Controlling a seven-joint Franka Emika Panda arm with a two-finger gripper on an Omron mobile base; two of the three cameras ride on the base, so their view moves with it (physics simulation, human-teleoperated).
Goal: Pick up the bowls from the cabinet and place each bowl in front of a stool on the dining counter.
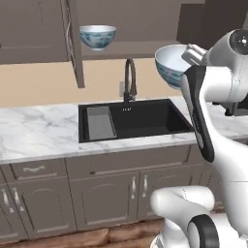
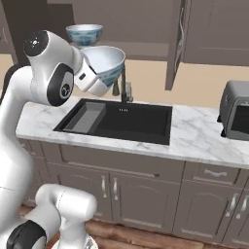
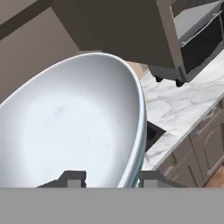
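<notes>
White arm raised high and bent, hand (image 3: 111,178) level with its upper joints, fingers (image 3: 72,178) clamped on a bowl (image 3: 74,127) rim

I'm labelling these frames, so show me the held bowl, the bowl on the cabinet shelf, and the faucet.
Held bowl (image 2: 104,59): right base view, on its pale inside.
Bowl on the cabinet shelf (image 1: 97,38): left base view, on its patterned outer wall.
Faucet (image 1: 129,80): left base view, on the upright neck.

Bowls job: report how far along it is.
Done: the cabinet door is open and one bowl is out of it. In hand: the pincer is shut on that bowl's rim, holding it tilted above the sink. Left: setting it down by a stool, then the second bowl, which sits on the shelf.
</notes>
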